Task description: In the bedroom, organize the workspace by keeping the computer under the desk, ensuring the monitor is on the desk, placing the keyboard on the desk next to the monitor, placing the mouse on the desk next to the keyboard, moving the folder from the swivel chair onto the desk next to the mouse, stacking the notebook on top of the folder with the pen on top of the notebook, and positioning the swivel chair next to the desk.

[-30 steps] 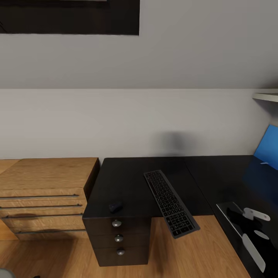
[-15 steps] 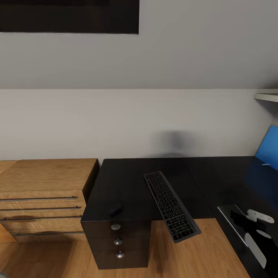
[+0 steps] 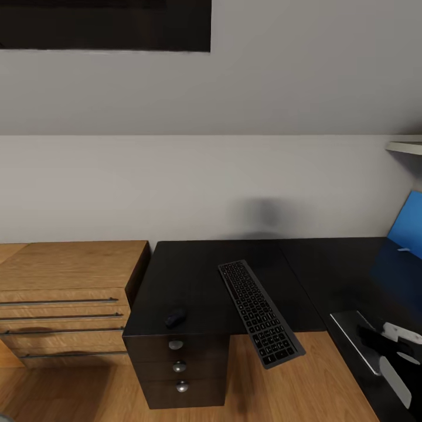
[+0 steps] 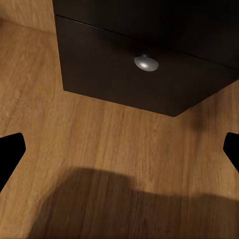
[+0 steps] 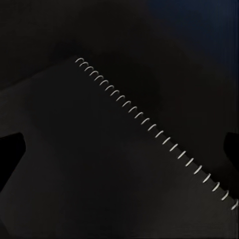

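Head view: slim black keyboard point(image 3: 259, 312) overhangs the black desk's point(image 3: 193, 275) edge, small dark mouse point(image 3: 175, 317) nearby. Both grippers spread wide, empty; right hovers over a black spiral-bound notebook point(image 5: 99, 164). Stacking seems undone.

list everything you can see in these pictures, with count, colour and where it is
desk: 1, black, against the wall, three drawers below with round silver knobs
keyboard: 1, dark grey, lying at an angle on the desk, its near end past the front edge
mouse: 1, black, near the desk's front edge, left of the keyboard
dresser: 1, light wood, left of the desk
monitor: 1, blue screen, at the right edge
notebook: 1, black, spiral-bound, under the right gripper
floor: light wood
left gripper: fingertips wide apart, above the floor
right gripper: fingertips wide apart
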Controlling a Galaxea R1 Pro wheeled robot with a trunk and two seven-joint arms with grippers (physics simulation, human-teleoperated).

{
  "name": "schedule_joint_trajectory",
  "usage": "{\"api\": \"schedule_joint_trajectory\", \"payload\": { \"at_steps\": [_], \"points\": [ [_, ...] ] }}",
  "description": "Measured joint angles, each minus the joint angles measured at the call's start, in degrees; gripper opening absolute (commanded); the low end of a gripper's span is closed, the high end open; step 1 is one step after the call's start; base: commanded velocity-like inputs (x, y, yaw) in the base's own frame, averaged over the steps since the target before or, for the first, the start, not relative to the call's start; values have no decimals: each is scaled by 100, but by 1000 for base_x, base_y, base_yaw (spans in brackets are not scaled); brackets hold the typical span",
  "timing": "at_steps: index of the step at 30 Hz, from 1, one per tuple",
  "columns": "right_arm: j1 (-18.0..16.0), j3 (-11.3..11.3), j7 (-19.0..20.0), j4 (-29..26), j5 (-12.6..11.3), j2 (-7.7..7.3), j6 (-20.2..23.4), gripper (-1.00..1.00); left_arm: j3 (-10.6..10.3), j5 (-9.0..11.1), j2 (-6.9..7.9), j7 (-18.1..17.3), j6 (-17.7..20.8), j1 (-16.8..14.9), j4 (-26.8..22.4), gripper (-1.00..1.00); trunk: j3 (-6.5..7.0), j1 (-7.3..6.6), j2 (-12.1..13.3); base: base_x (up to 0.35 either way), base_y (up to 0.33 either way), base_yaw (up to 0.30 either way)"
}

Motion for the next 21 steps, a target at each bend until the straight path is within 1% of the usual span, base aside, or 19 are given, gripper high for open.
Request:
{"api": "schedule_joint_trajectory", "payload": {
  "at_steps": [9, 21],
  "points": [
    [-6, -145, 34, 89, -61, -113, 31, 100, 0, 1, 0, 0, 0, 0, -1, 100, 0, 0, 0, 0, 0, 0],
    [-6, -185, 40, 102, -75, -137, 136, 100, 5, 1, 0, -6, -29, 0, -1, 100, 0, 0, 0, 0, 0, 0]
  ]
}}
